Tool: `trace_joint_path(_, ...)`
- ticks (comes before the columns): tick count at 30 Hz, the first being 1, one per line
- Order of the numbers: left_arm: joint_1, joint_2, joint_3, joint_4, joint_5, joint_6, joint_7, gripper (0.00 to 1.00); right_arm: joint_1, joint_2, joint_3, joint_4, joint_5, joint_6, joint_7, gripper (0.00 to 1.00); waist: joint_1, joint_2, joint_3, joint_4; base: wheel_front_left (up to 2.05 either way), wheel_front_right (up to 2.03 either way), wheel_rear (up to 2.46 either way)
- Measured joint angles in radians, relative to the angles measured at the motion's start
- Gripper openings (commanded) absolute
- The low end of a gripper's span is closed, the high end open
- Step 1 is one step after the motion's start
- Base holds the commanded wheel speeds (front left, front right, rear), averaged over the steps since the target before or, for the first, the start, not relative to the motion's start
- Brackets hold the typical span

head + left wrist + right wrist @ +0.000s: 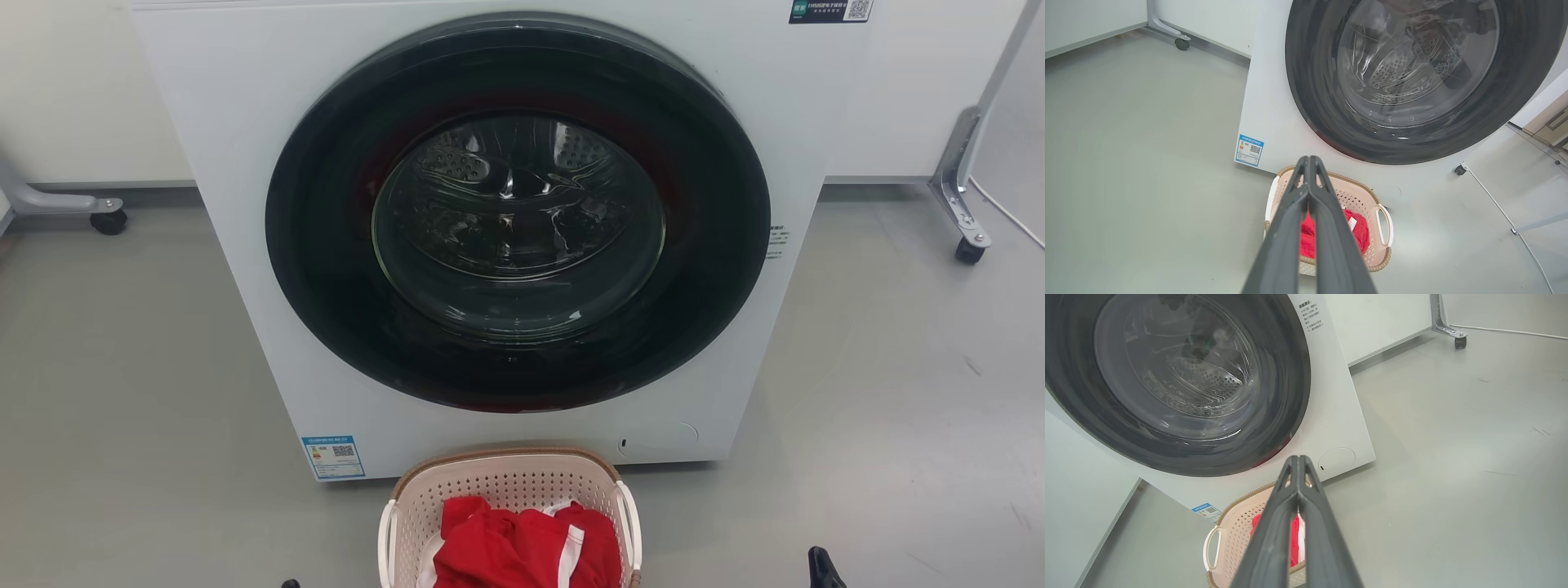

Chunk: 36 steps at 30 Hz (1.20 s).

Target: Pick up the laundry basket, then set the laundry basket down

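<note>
Pink-beige laundry basket (506,482) sits on the grey floor (122,367) just before the white washer (237,163), red cloth (522,547) inside. Left wrist view: left gripper (1309,160), fingers pressed together, angled down above the basket. Right wrist view: right gripper (1298,458) likewise pressed together, aimed over its rim.

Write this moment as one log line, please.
stage: before pickup | laundry basket: on floor by washer, red clothes inside | left claw: shut, empty | right claw: shut, empty
</note>
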Motion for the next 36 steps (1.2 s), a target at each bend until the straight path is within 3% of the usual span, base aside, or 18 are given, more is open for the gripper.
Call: trace_joint_path(36, -0.103, -0.021, 0.111, 0.048, -0.476, -0.089, 0.132, 0.00, -0.067, 0.010, -0.156, 0.040, 0.485, 0.089, 0.137, 0.00, 0.0000, 0.0000, 0.020, 0.003, 0.00, 0.00, 0.00)
